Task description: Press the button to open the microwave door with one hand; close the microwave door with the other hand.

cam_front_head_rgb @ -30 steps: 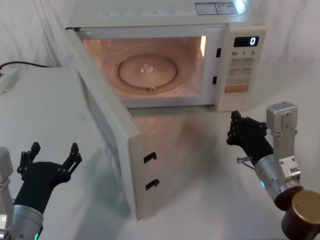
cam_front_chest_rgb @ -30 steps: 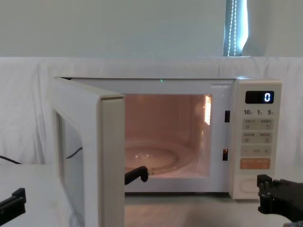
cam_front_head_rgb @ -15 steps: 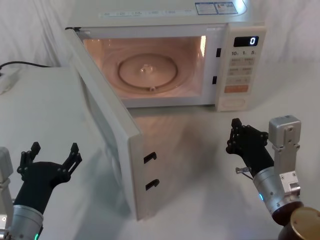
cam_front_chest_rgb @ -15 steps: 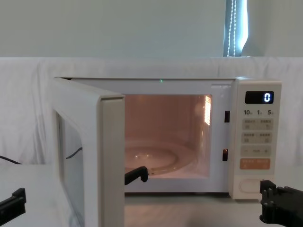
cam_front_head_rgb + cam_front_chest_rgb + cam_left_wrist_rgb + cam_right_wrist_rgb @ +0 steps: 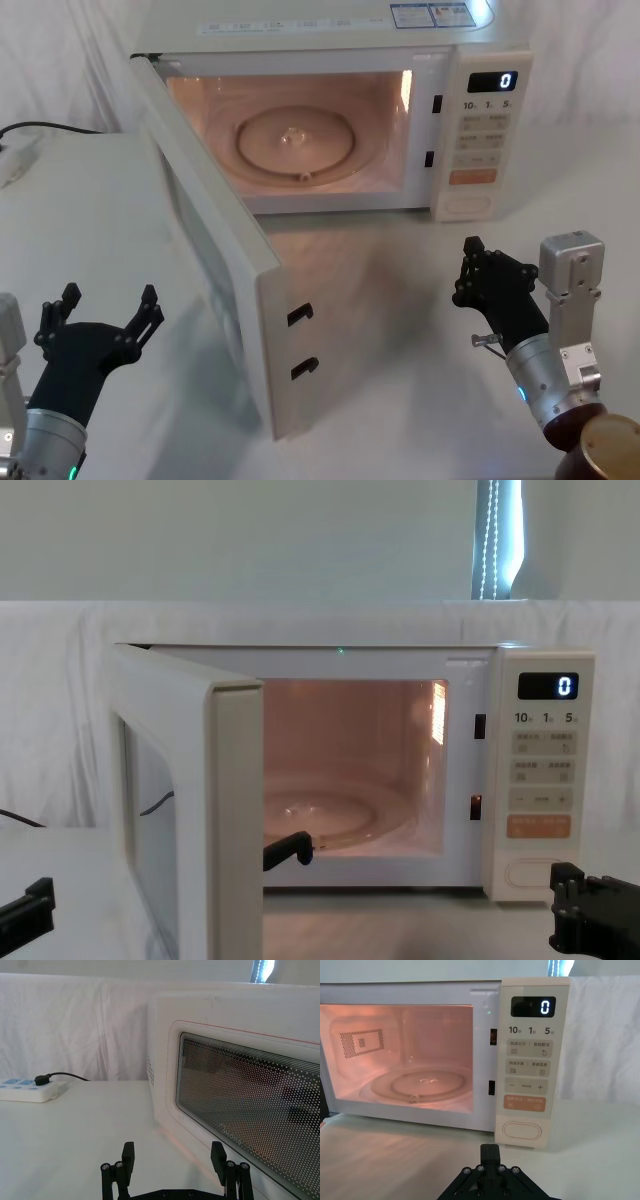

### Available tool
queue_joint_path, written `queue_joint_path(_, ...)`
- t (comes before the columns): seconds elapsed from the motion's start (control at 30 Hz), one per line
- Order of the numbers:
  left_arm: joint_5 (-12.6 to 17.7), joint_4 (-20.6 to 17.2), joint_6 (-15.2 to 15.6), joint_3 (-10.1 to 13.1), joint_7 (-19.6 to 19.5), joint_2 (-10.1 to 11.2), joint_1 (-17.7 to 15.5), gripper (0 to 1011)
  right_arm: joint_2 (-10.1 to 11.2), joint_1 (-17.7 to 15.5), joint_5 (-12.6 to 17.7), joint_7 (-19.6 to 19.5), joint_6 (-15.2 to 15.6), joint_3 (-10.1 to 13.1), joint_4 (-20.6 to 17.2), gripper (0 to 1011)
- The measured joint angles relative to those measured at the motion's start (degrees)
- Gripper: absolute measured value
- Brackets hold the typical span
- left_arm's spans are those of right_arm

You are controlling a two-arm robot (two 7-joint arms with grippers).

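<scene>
While the microwave door [image 5: 215,260] gapes: white-draped table [image 5: 80,210], left gripper [image 5: 100,312] fingers spread empty, right gripper [image 5: 472,270] fingers closed.

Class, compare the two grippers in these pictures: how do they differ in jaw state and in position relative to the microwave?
The left gripper has its jaws spread wide; the right gripper has them shut. The left gripper sits outside the open door, facing its window; the right gripper sits before the control panel, short of the button. Neither touches the microwave. Both are black, on silver wrists.
</scene>
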Motion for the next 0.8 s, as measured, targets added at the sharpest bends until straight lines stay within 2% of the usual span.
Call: queue_joint_path(0.8,0.0,0.0,0.0,0.0,0.0,0.0,0.0,1001,0.1,0.1,-0.1,0.1,0.1,0.0,0.0,0)
